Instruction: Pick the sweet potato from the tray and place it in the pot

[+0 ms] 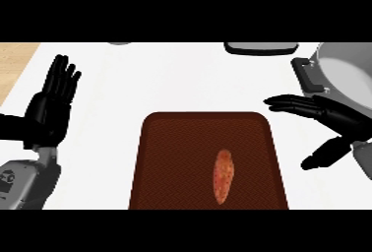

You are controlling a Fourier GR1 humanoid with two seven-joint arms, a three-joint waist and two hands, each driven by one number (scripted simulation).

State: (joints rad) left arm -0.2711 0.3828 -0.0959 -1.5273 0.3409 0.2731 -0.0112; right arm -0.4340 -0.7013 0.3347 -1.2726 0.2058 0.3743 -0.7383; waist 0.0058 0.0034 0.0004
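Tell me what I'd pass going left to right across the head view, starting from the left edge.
Left hand, resting open with fingers up → brown tray → sweet potato lying on the tray → right hand, open beside the pot → grey pot at the right edge.

White counter (181,78) — tray (167,147), pot (349,74)

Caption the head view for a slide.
Sweet potato lies on tray; right hand open beside pot.
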